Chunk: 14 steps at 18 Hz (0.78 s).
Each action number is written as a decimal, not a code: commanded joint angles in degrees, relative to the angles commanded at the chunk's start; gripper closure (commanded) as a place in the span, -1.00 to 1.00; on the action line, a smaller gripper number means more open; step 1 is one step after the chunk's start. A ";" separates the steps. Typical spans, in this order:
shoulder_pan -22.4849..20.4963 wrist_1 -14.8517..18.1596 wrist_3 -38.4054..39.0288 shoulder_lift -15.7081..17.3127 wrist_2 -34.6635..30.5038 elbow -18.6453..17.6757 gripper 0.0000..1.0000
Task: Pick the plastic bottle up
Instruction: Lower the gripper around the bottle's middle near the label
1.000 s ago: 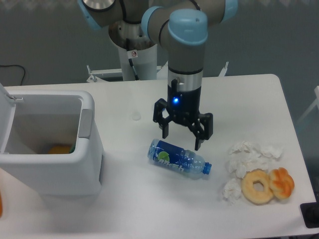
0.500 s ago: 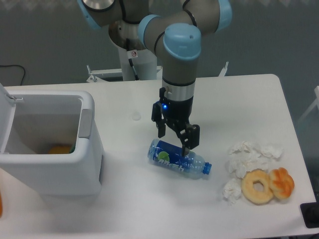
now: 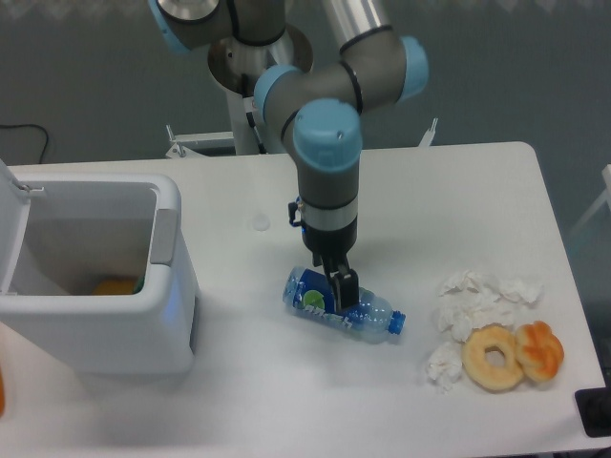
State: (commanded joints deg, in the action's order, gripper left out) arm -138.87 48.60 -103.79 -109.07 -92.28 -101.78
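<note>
One plastic bottle (image 3: 339,305) lay on table (image 3: 477,181); one gripper (image 3: 334,286) over its middle, fingers wide open. One bin (image 3: 91,277), one donut, one bread roll, four tissue wads (image 3: 473,305).

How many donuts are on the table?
1. A pale ring donut lies near the table's right front corner, and a golden-brown bread roll lies touching its right side. Crumpled tissues nearby might hide more.

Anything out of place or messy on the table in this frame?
Crumpled white tissues lie scattered by a doughnut and a pastry sitting directly on the table. The plastic bottle lies on its side under the gripper.
</note>
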 joint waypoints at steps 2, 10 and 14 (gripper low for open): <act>0.09 0.00 -0.18 -1.05 -1.05 -0.35 -1.00; 0.80 -0.09 -0.62 -3.08 0.68 -1.41 -1.00; 0.35 -0.09 -0.71 -3.60 2.11 -1.85 -1.00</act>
State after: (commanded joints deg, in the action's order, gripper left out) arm -138.52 48.52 -104.50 -112.67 -90.18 -103.62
